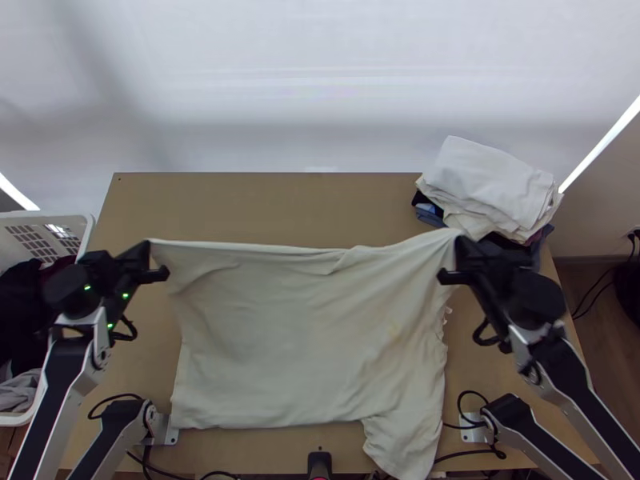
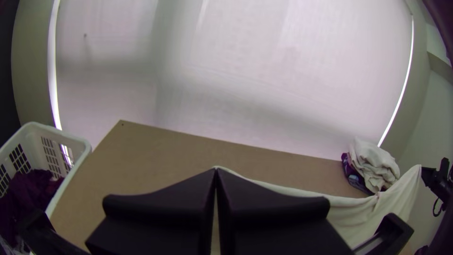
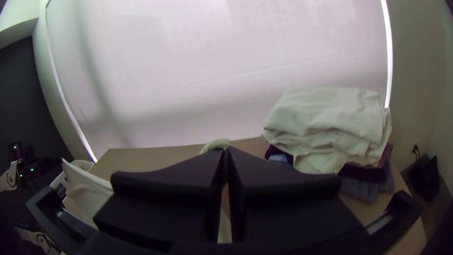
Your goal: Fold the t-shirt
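The cream t-shirt [image 1: 304,336] hangs stretched between both grippers, its upper edge raised and slightly sagging, its lower part near the table's front edge with one piece sticking out at the lower right. At its upper left corner my left gripper [image 1: 152,262] is shut on the cloth; the left wrist view shows that gripper [image 2: 215,172] with fingertips together and the shirt's edge [image 2: 358,203] running off behind. My right gripper [image 1: 454,260] pinches the upper right corner. In the right wrist view, a bit of cloth [image 3: 217,144] pokes out beyond the closed right gripper [image 3: 225,150].
A stack of folded clothes [image 1: 492,188], white on top and dark below, sits at the table's back right corner. A white laundry basket [image 1: 84,228] holding dark and grey clothes stands left of the table. Bare tabletop [image 1: 264,204] lies behind the shirt.
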You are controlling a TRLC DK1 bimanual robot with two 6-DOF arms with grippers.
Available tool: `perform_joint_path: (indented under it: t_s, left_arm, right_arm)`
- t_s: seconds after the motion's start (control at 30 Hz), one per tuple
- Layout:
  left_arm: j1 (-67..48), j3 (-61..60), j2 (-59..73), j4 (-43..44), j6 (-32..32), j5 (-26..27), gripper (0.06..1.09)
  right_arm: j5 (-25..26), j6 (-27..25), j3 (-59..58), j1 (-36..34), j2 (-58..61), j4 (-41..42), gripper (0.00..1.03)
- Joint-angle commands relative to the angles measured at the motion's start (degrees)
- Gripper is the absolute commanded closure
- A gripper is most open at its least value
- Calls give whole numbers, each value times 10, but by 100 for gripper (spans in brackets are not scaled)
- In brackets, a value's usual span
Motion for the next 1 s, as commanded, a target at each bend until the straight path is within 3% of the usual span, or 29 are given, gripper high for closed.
perform_joint_path:
  t_s: [0.0,0.13,0.33,0.57,0.73,0.97]
  left_arm:
    - [2,-1,62,41,-14,3,105]
    - [22,43,164,60,-18,4,105]
    - [35,189,325,-23,-15,4,105]
    - [40,343,479,-103,-15,5,105]
    - [34,418,550,-124,-19,5,105]
    - [35,473,604,-132,-41,5,105]
  right_arm:
    - [-12,46,0,-17,62,38,100]
    - [-21,55,40,-32,165,32,100]
    - [-27,55,175,-54,309,-59,100]
    - [-27,62,286,-85,436,-99,100]
    - [-27,77,361,-95,517,-141,100]
    - [-27,99,406,-101,569,-138,100]
